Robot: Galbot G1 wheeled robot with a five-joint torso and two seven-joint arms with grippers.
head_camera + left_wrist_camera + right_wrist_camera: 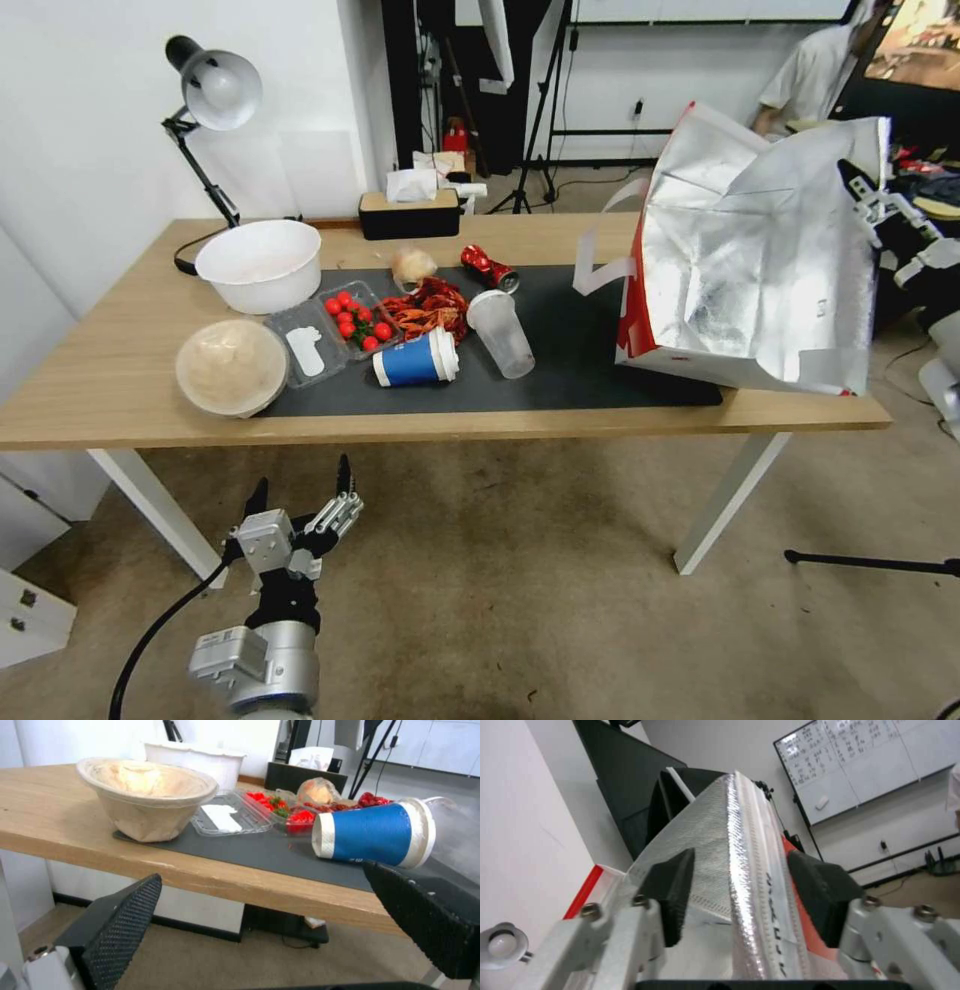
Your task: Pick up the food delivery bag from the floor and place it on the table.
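The food delivery bag (760, 270) stands tilted on the right end of the table (120, 370), its base partly on the dark mat (570, 340). Its silver foil lining faces me, with red side and white handles to the left. My right gripper (862, 190) is at the bag's top right corner. In the right wrist view that gripper (745, 888) is open, and the foil rim (745, 843) of the bag runs between the two pads with a gap on each side. My left gripper (300, 495) is open and holds nothing, at about tabletop height just off the table's left front edge.
On the table's left half stand a white bowl (260, 265), a covered paper bowl (232, 367), a clear tray of tomatoes (335, 330), a blue cup on its side (415, 360), a clear cup (500, 333), a red can (488, 267), a tissue box (410, 213) and a lamp (212, 95). A black stand leg (870, 562) lies on the floor at right.
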